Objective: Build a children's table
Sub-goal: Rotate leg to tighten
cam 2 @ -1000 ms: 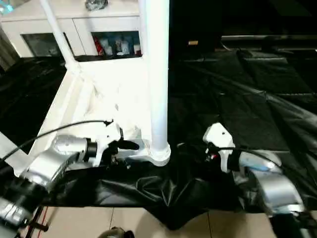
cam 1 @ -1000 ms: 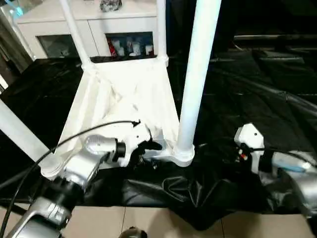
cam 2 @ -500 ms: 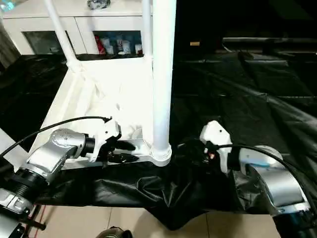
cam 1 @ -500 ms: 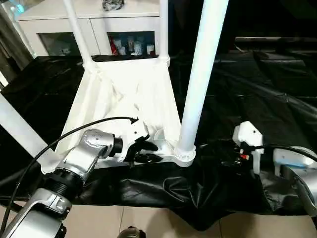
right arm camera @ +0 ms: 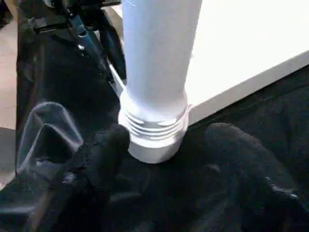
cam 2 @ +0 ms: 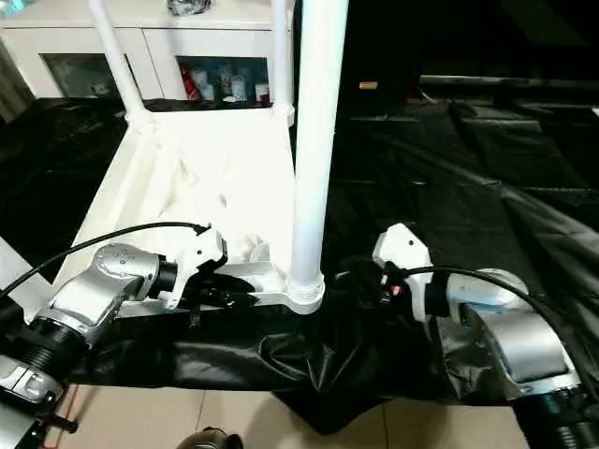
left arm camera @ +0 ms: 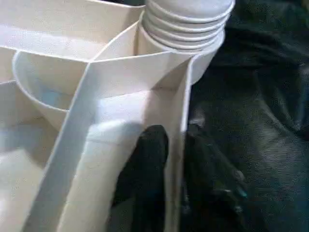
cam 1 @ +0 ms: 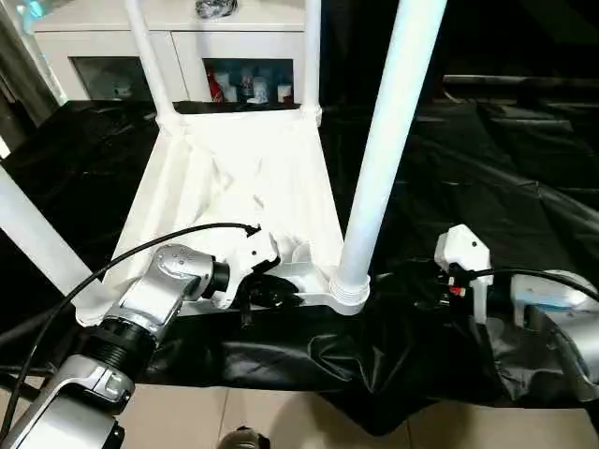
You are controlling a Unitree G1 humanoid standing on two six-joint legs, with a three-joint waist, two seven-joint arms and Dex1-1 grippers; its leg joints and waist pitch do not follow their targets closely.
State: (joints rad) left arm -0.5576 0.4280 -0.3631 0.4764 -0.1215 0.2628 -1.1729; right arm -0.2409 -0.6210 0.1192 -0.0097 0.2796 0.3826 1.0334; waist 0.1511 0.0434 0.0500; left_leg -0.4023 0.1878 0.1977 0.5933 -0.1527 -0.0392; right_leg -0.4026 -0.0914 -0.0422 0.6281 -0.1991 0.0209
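Observation:
The children's table lies upside down: a white ribbed tabletop (cam 1: pixel 243 187) with its legs standing up. The near right leg (cam 1: pixel 384 140) stands in its corner socket (cam 1: pixel 348 292). Two far legs (cam 1: pixel 150 56) (cam 1: pixel 312 47) rise at the back corners, and a near left leg (cam 1: pixel 37 243) at the left. My left gripper (cam 1: pixel 276 292) is shut on the tabletop's front rim (left arm camera: pixel 176 159), one finger (left arm camera: pixel 149 159) inside the wall and one outside. My right gripper (cam 1: pixel 426 285) is open, its fingers (right arm camera: pixel 106 150) a little to the right of the near right leg's ringed collar (right arm camera: pixel 154 130).
The black-draped work table (cam 1: pixel 505 168) stretches to the right and behind, its cloth bunched along the front edge. Below that edge is tiled floor (cam 1: pixel 281 421). A white cabinet (cam 1: pixel 187 37) stands at the back. A black cable (cam 1: pixel 140 248) loops over my left forearm.
My left gripper's fingers have closed onto the tabletop's front rim. My right gripper has moved left toward the near right leg's base and opened a little wider.

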